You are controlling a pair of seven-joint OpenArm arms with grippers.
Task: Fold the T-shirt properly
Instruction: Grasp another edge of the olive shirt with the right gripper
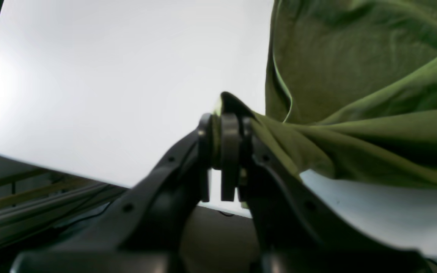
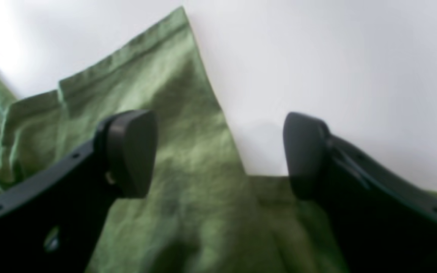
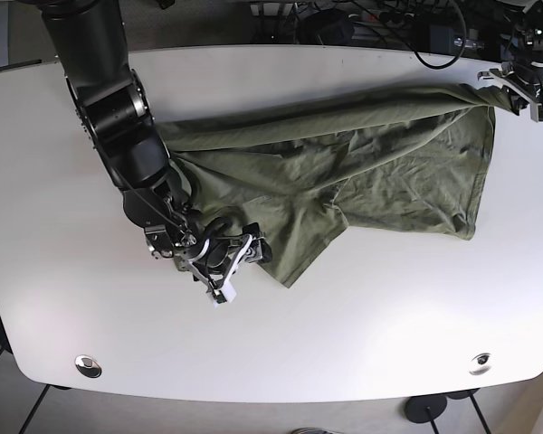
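1 olive-green T-shirt (image 3: 362, 163), spread crumpled across the middle of the white bench (image 3: 362, 325), reaching from the black arm on the base view's left to the bench's far corner on that view's right. Left gripper (image 1: 224, 159): jaws closed on a bunched fold of the T-shirt at that far corner; the cloth runs taut from the fingers (image 1: 230, 151) toward the rest of the garment, raised off the bench there. Right gripper (image 2: 218, 155): jaws wide apart, nothing between them, poised over the T-shirt's near edge, where a hemmed flap (image 2: 157, 87) lies flat on the bench; 1 pad (image 2: 131, 151) sits above the cloth, the other (image 2: 304, 155) above the line where cloth meets bare bench. In the base view this gripper (image 3: 226, 258) is at the garment's lower point, beside a pointed corner of fabric (image 3: 290, 280). 2 round metal fittings (image 3: 88, 365) are set in the bench's near edge. Cables (image 3: 371, 23) lie beyond the far edge.
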